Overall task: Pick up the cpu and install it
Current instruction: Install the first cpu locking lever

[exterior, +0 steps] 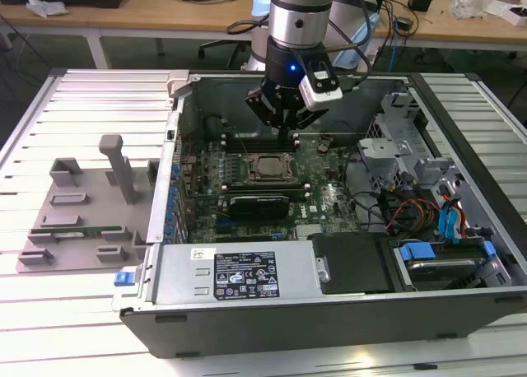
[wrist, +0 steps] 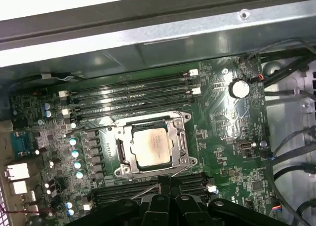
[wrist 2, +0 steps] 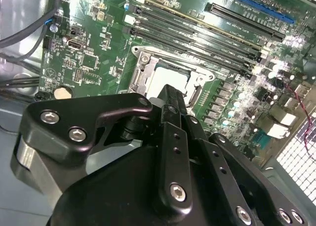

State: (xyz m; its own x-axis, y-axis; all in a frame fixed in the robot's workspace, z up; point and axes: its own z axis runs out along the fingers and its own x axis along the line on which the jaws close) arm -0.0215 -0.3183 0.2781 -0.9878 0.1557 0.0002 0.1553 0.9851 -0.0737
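Observation:
The cpu (wrist: 150, 147) is a square chip with a silvery-grey top. It lies flat inside the metal socket frame (wrist: 120, 152) on the green motherboard (wrist: 232, 132). In the exterior view the cpu (exterior: 265, 168) sits mid-board inside the open computer case. My gripper (exterior: 284, 128) hangs above the board, just behind the socket, apart from the chip. Its black fingers (wrist: 165, 184) are drawn together with nothing between them. In the second wrist view the gripper (wrist 2: 170, 92) covers part of the cpu (wrist 2: 165, 77).
Black memory slots (wrist: 133, 95) run beside the socket. A long black memory module stands in front of it, then the power supply (exterior: 239, 274). Drive cage and cables (exterior: 403, 204) fill the exterior view's right. A grey fixture tray (exterior: 82, 204) stands outside the case.

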